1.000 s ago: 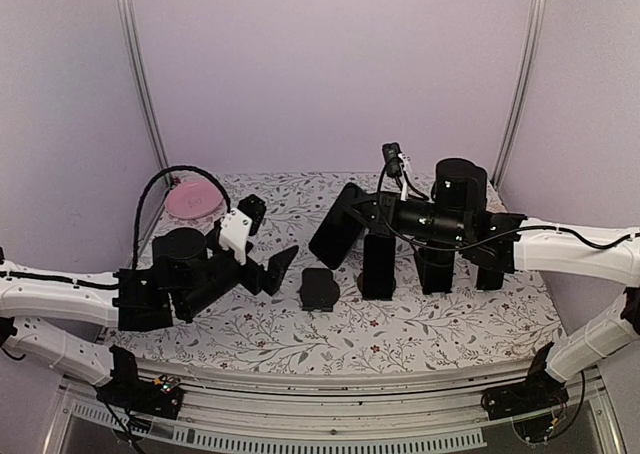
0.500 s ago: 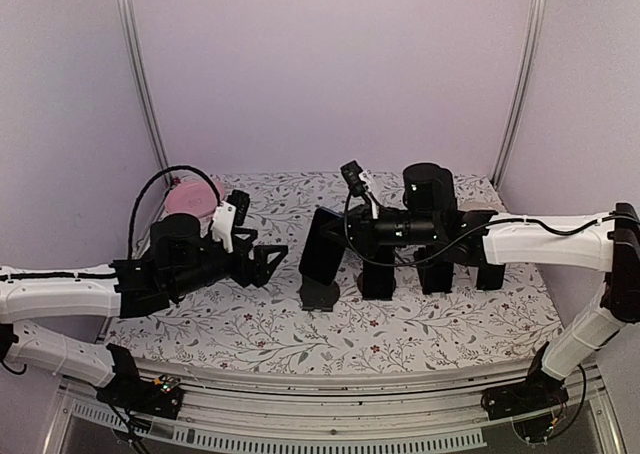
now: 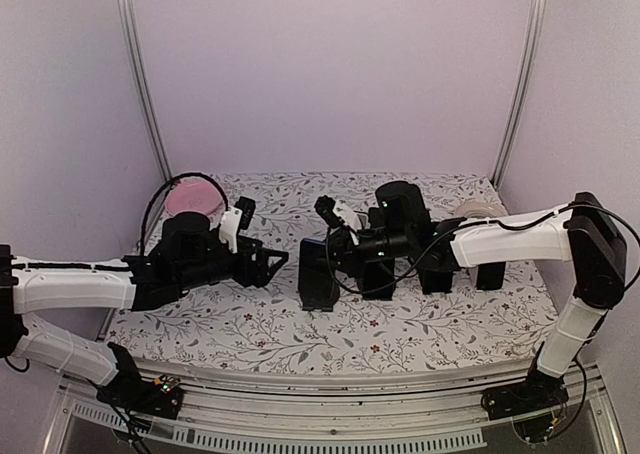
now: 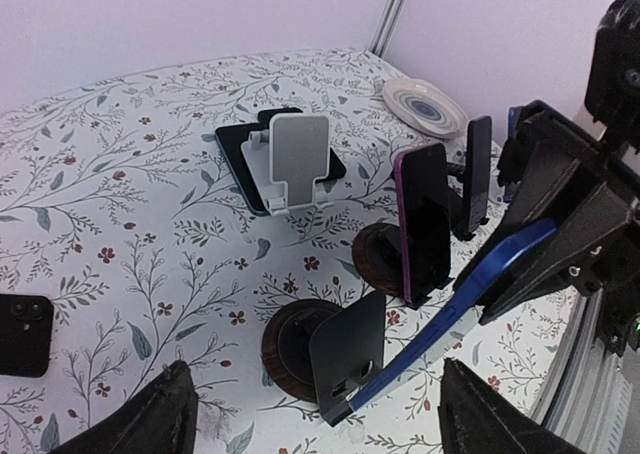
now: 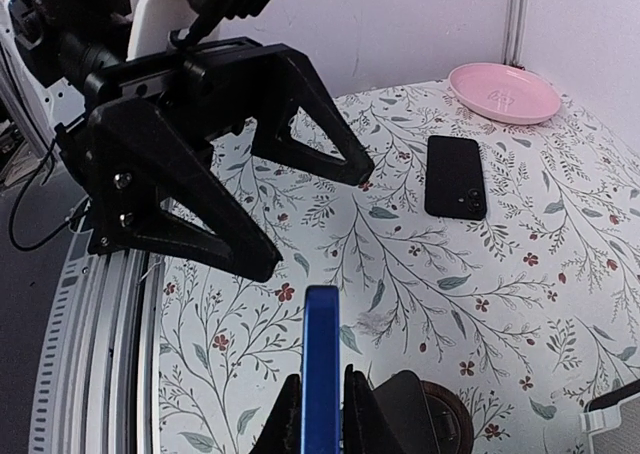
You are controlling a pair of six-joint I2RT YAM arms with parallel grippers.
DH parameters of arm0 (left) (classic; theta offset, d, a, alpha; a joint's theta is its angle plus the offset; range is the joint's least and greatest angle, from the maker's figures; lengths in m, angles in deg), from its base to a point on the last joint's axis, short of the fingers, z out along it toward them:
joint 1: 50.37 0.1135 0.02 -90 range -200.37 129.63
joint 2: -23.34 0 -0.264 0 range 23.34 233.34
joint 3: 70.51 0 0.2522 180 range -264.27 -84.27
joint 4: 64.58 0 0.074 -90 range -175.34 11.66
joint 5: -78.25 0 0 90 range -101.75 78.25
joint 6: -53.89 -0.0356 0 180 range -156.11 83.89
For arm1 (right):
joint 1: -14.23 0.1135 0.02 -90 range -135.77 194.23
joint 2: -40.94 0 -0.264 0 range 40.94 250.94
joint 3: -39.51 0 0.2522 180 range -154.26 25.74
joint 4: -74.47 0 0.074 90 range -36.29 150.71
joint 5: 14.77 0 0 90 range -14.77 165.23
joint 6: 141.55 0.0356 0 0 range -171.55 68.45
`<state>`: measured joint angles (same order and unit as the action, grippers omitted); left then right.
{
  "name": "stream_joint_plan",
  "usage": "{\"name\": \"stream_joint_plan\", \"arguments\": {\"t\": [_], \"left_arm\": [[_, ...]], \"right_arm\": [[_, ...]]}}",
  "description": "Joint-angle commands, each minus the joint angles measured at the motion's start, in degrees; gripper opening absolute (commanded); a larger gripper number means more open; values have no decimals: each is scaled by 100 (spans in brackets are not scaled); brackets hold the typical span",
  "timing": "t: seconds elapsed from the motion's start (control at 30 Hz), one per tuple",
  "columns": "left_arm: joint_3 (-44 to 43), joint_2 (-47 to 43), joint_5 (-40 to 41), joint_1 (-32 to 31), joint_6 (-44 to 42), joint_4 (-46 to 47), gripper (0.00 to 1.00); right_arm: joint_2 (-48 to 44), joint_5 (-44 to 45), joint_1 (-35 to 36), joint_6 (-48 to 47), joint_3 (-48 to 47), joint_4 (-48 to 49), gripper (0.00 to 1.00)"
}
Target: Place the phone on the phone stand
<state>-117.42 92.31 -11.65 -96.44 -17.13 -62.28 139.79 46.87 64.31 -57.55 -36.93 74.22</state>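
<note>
My right gripper [image 5: 322, 414] is shut on the blue-edged phone [image 5: 322, 359], which I see edge-on between its fingers. In the left wrist view the phone [image 4: 470, 304] slants down to the black phone stand [image 4: 348, 354] on its round wooden base. Its lower end is at the stand's front lip and its top leans away from the back plate. From above, the phone [image 3: 318, 271] hides most of the stand, with the right gripper [image 3: 345, 244] just behind it. My left gripper [image 3: 266, 265] hovers open to the left of the stand, holding nothing.
Three more dark phones stand on stands [image 4: 425, 224] [image 4: 478, 174] to the right. A white stand [image 4: 297, 159] sits on flat black devices further back. A black phone [image 5: 457, 176] lies flat near the pink plate [image 5: 503, 92]. A white dish [image 4: 425, 106] is at the back right.
The right arm has swung left and down, bringing the phone from mid-air to the stand. The left arm has lowered, its fingers narrowing slightly.
</note>
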Motion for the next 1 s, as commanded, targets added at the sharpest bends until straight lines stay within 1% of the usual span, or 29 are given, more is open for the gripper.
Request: {"name": "stream_joint_plan", "arguments": {"t": [0.0, 0.2, 0.5, 0.67, 0.97], "left_arm": [[-11, 217, -453, 218, 61, 347, 83], [-88, 529, -775, 424, 18, 521, 82], [-141, 745, -1168, 650, -15, 672, 81], [-26, 703, -1199, 684, -9, 719, 81], [205, 495, -1205, 721, 24, 748, 81]], "right_arm": [[221, -682, -182, -590, -244, 499, 2], [410, -1051, -249, -1096, -155, 734, 2], [785, -1369, -326, -1291, -275, 622, 2], [969, -1411, -394, -1494, -501, 67, 2], [1273, -1444, -472, -1390, -706, -159, 3]]}}
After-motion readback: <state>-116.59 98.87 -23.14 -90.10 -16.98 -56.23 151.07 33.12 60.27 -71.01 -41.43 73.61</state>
